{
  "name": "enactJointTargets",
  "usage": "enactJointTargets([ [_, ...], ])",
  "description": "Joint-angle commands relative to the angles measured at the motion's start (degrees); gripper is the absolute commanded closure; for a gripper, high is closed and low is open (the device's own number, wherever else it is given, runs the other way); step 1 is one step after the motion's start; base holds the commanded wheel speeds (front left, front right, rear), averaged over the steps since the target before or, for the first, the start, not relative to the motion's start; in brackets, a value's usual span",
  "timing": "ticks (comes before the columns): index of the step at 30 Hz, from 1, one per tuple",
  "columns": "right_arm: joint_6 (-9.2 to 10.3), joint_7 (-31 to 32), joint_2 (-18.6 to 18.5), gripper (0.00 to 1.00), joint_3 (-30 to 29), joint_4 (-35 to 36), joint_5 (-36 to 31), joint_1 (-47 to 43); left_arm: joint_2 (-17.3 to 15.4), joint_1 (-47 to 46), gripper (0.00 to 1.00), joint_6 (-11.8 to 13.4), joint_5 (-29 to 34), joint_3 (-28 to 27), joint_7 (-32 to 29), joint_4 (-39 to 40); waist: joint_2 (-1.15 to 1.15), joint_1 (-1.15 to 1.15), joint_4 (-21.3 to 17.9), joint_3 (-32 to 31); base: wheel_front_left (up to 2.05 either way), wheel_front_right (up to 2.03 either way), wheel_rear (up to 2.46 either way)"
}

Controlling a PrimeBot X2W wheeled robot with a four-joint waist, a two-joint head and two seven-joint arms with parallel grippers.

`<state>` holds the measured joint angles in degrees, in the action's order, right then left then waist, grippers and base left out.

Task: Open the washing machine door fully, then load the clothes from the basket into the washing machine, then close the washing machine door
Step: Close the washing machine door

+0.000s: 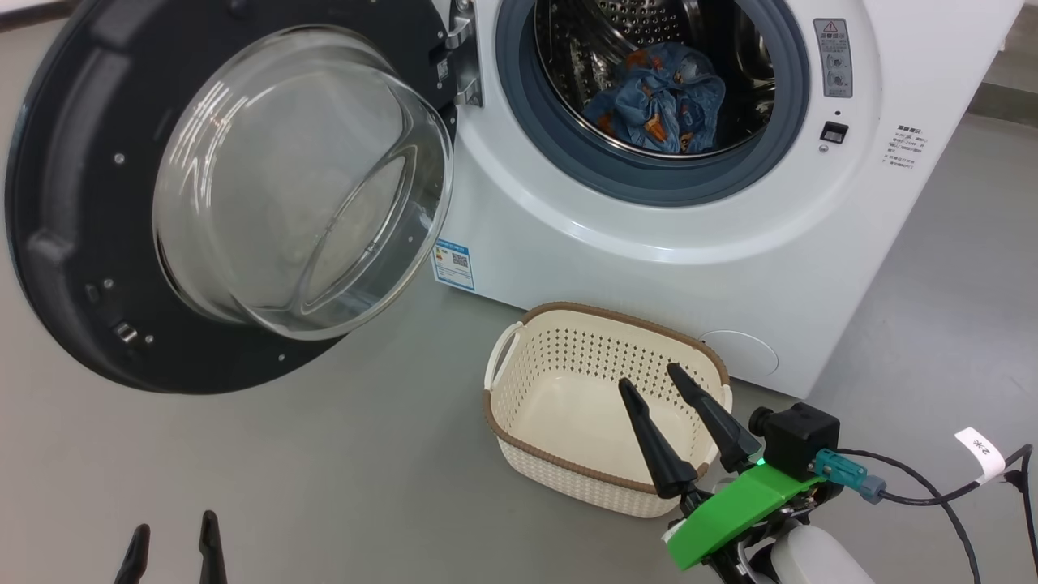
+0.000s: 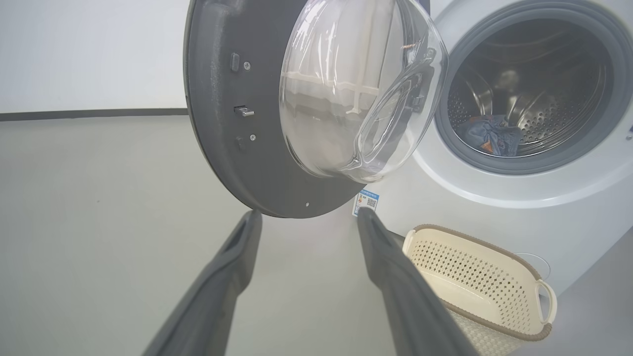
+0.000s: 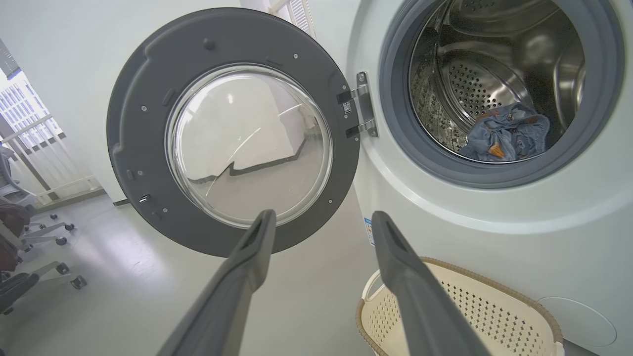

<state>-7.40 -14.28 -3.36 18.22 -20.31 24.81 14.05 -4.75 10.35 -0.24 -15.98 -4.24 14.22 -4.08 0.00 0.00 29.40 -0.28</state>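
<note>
Head view: high, angled forward and down, close to the washing machine (image 1: 584, 243) front. Left wrist view: low, sighting along the left pincer (image 2: 309, 211), oblique to the washing machine door (image 2: 217, 123). Right wrist view: low, tilted upward, facing the drum (image 3: 484, 74). All three share the washing machine door, the drum and the basket (image 1: 568, 478).

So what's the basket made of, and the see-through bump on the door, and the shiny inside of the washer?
The basket looks like matt cream plastic, punched with rows of holes. Its brown rim looks woven, perhaps moulded. The bowl window in the washing machine door seems clear glass, glossy with reflections, though clear plastic is possible. The drum looks like shiny steel, perforated.
</note>
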Motion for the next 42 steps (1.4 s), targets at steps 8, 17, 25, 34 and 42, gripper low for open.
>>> enactJointTargets([
  [8,-0.09,-0.72,0.48,0.0,1.49,1.42,-0.22,0.68,-1.3,-0.62,1.0,-0.44,-1.14,-1.45,0.65,2.01,0.0,0.0,-0.08,0.17,0.0,0.0,0.0],
  [17,-0.09,-0.72,0.48,0.0,0.69,1.5,-1.65,0.48,-0.88,-1.59,1.0,-0.69,-4.07,-3.49,0.72,3.71,0.0,0.0,-0.07,2.01,0.0,0.0,0.0],
  [25,-0.09,-0.34,0.48,0.0,-0.12,1.21,-5.21,1.18,-4.35,-4.94,1.0,-1.36,-9.75,-13.13,0.76,8.55,0.0,0.0,0.16,6.5,0.0,0.0,0.0],
  [34,-0.09,3.19,0.48,0.0,-3.35,4.85,-10.22,1.22,-16.75,-15.56,1.0,-3.92,-17.99,-23.53,-1.08,3.31,0.0,0.0,0.4,12.31,0.0,0.0,0.0],
  [42,-0.09,6.43,0.48,0.0,-6.27,10.09,-13.7,0.22,-26.02,-33.46,1.0,-5.26,-31.47,-28.6,-7.99,-12.74,0.0,0.0,0.55,15.84,0.0,0.0,0.0],
])
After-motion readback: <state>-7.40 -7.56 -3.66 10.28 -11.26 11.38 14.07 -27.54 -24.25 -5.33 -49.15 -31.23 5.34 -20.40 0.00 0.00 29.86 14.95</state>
